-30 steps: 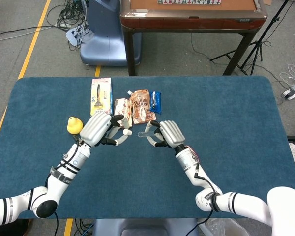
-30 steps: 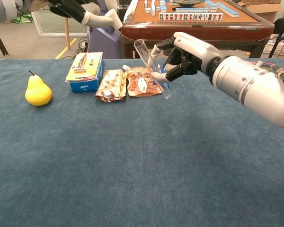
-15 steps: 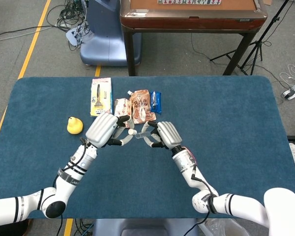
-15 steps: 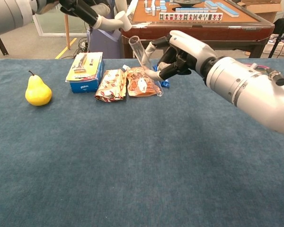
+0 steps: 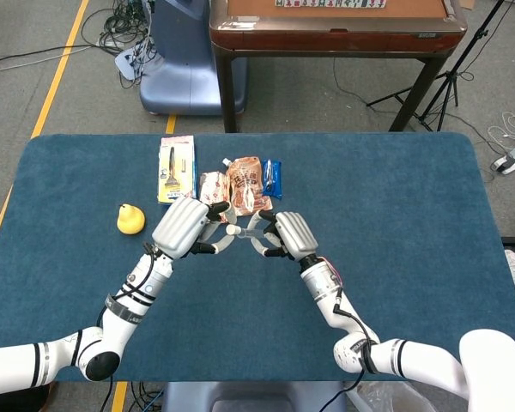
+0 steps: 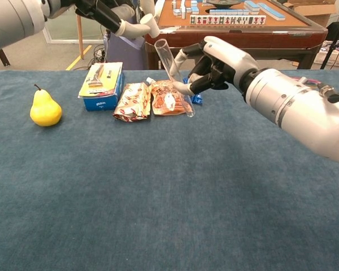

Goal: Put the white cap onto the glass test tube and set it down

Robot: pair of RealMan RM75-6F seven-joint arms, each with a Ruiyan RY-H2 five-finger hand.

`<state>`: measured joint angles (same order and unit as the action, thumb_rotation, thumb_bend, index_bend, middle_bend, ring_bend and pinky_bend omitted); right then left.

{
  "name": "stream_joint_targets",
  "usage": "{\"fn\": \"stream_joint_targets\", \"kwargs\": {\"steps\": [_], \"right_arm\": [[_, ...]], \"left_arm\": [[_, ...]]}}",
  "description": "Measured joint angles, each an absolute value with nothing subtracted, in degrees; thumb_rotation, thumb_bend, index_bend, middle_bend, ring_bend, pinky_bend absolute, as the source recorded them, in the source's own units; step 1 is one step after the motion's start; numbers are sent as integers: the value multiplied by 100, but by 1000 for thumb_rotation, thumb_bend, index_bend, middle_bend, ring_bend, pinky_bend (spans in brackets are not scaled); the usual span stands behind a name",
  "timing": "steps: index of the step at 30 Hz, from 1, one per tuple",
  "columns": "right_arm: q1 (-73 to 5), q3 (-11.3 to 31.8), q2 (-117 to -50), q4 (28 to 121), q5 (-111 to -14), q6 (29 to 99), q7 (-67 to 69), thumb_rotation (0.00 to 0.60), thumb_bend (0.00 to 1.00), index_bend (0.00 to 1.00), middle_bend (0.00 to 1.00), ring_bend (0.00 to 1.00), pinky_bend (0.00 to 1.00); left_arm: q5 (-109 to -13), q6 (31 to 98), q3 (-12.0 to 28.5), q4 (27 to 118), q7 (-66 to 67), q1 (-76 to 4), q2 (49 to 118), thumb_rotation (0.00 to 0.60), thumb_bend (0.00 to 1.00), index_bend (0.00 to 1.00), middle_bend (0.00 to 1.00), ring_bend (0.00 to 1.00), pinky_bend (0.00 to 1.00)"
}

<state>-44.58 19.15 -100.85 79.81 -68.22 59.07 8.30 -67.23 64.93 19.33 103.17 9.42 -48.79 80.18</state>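
Since the earlier frame, both hands have drawn closer; the white cap [image 6: 149,25] now sits just beside the mouth of the glass test tube [image 6: 170,70]. Tube tilts, open end up and toward the left hand [image 5: 187,228], which pinches the cap. Right hand [image 6: 217,62] grips the tube mid-air above the blue table [image 5: 395,215]. Grey floor behind.

The clear glass test tube [image 6: 173,75] hangs tilted above the table, open mouth uppermost. The small white cap [image 6: 150,26] hovers just beside that mouth, not seated.
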Motion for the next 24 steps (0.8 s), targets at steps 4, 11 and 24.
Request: {"fn": "stream_joint_targets", "kwargs": {"steps": [4, 11, 24], "right_arm": [[-4445, 1921, -10085, 7987, -6852, 5930, 858, 600, 738, 839, 1000, 1000, 1000], [-4427, 1927, -10035, 8008, -6893, 5892, 976, 600, 739, 839, 1000, 1000, 1000], [-4382, 1900, -9911, 8131, -6942, 5835, 1082, 600, 740, 839, 1000, 1000, 1000]], "left_arm": [[-6738, 6484, 1932, 10295, 896, -4881, 8041, 600, 297, 560, 926, 1000, 1000], [-6876, 6487, 1904, 10247, 819, -4888, 8091, 600, 296, 559, 926, 1000, 1000], [-6992, 6410, 1911, 10167, 650, -4930, 8130, 600, 296, 558, 926, 1000, 1000]]}}
